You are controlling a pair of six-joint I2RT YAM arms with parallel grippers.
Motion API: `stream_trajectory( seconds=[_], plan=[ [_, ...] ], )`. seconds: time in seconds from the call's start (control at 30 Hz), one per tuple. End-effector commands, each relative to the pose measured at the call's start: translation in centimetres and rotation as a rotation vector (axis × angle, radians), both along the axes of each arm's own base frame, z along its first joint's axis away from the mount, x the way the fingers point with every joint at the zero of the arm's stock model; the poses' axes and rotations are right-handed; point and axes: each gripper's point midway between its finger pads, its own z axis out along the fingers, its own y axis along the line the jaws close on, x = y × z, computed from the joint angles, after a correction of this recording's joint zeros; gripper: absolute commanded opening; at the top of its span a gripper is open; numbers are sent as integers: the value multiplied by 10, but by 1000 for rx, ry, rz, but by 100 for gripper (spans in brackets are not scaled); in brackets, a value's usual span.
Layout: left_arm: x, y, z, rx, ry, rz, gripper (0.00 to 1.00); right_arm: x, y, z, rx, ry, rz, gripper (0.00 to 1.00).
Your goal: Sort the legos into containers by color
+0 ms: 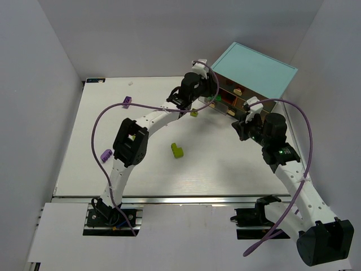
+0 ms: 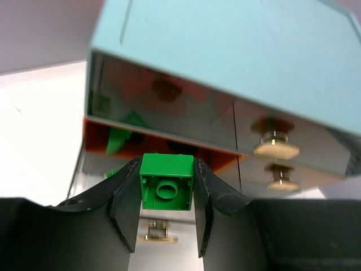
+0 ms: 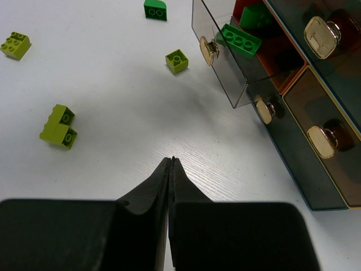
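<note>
My left gripper is shut on a dark green lego, its hollow underside facing the camera. It holds it just in front of an open smoky drawer with green pieces inside, under the cabinet's light-blue top. In the top view the left gripper is at the cabinet front. My right gripper is shut and empty over bare table, in front of the drawers; the pulled-out drawer holds a green lego. The top view shows the right gripper beside the cabinet.
Lime legos lie loose on the table, and a dark green one. Two purple legos lie at the left. Shut drawers with tan knobs face the right gripper. White walls enclose the table.
</note>
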Motion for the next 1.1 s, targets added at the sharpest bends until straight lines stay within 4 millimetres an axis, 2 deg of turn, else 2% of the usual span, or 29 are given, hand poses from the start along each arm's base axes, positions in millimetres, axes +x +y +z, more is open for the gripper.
stream_trajectory(
  seconds=[0.0,0.07,0.1,0.13,0.17,0.27,0.3,0.4,0.5,0.6,0.63,0.67,0.7,0.73,0.77,0.8,0.83,0.87,0.9,0.93,0.97,1.0,1.03,1.07],
  plan=[
    [15,-1,49,-80,-114,62,7,7,0,17,20,-57,-6,0],
    [22,0,44,-73,-111,87,8,8,-1,18,18,-59,-8,0],
    [24,-1,48,-74,-115,91,10,8,0,17,19,-59,-7,0],
    [29,-2,35,-59,-100,103,12,8,-1,17,18,-59,-10,0],
    [30,-2,31,-53,-95,106,18,8,0,18,17,-61,-8,0],
    [34,-4,27,-50,-93,112,42,8,-1,17,17,-62,-9,0],
    [35,-5,29,-55,-94,112,55,8,-2,17,16,-62,-14,0],
    [36,-8,28,-58,-92,107,66,8,-1,18,15,-63,-9,0],
    [35,-9,32,-59,-94,96,70,8,-2,16,14,-59,-10,0],
    [29,-8,51,-74,-118,74,71,8,0,16,10,-64,1,0],
    [30,-1,52,-66,-126,81,70,7,0,16,9,-64,6,0],
    [24,5,76,-80,-157,84,68,7,1,15,3,-65,15,0],
    [23,15,84,-83,-168,98,66,6,1,15,1,-69,21,0],
    [18,19,90,-83,-178,98,57,5,2,15,1,-69,31,0],
    [15,39,101,-80,-188,143,48,5,4,15,-1,-72,43,0],
    [19,57,103,-68,-189,192,38,4,3,14,-2,-71,43,0],
    [20,72,103,-49,-186,234,28,4,4,14,-2,-70,48,0],
    [25,90,92,-10,-169,276,15,3,6,13,-3,-71,54,0],
    [27,110,99,-2,-165,343,12,3,6,14,-2,-71,57,0],
    [30,123,85,36,-121,373,11,3,7,13,-1,-67,62,0],
    [39,142,80,40,-96,416,13,3,7,11,-2,-63,62,0],
    [45,150,65,62,-63,433,19,3,7,11,-1,-63,63,0],
    [47,159,46,104,-6,446,29,3,7,11,-1,-63,65,0],
    [54,164,45,99,12,460,46,3,7,10,-1,-60,65,0]
  ],
)
